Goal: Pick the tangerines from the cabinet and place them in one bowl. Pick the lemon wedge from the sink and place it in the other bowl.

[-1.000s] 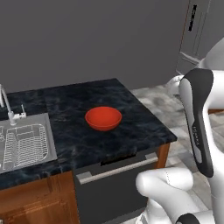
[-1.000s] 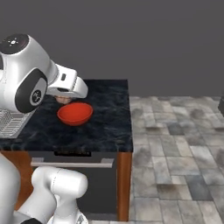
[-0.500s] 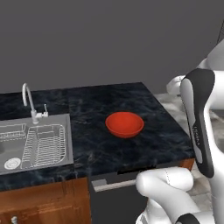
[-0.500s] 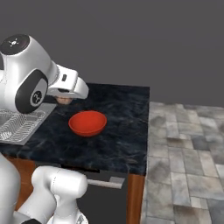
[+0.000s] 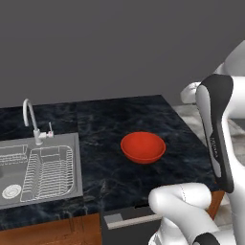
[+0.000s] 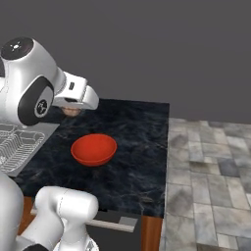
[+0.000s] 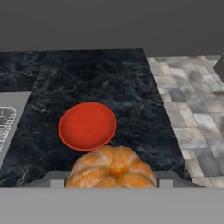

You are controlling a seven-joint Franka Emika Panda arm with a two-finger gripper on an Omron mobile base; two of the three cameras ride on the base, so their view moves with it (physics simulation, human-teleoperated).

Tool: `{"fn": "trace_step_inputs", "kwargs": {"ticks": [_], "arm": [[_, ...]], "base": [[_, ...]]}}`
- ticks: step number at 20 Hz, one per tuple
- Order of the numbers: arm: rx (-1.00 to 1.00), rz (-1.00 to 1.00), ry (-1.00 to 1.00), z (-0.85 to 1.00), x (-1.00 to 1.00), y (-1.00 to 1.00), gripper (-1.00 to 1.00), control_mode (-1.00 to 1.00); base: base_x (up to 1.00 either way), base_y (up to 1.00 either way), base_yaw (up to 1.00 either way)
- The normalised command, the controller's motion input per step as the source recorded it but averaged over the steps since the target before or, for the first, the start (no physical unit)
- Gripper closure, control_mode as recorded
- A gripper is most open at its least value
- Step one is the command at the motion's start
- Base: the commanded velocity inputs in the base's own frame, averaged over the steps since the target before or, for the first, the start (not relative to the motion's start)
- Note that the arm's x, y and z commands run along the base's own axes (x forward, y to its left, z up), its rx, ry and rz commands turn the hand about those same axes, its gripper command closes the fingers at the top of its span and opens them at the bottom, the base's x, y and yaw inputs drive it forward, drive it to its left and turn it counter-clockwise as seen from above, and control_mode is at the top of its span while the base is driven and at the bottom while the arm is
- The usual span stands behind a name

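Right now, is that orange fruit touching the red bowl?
Apart. The hand view shows the tangerine up in the pincer, with the red bowl farther off.

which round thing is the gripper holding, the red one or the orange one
The orange one: the tangerine sits in the gripper. The red bowl rests on the counter beyond it.

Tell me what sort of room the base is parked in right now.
A simulated kitchen: a dark marble countertop holds a stainless-steel sink with a curved faucet and wire dish rack, and grey stone floor tiles run beside it.
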Motion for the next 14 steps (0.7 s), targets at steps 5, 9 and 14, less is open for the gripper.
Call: {"fn": "trace_step_inputs", "kwargs": {"ticks": [5, 9, 14], "arm": [[0.0, 0.0, 0.0, 0.0, 0.0, 0.0, 1.0, 1.0], [0.0, 0.0, 0.01, -0.03, 0.07, 0.06, 1.0, -1.0], [0.0, 0.0, 0.11, -0.13, 0.35, 0.34, 1.0, -1.0]], "base": [[0.36, 0.12, 0.0], [0.09, 0.13, 0.0], [0.0, 0.0, 0.0]]}}
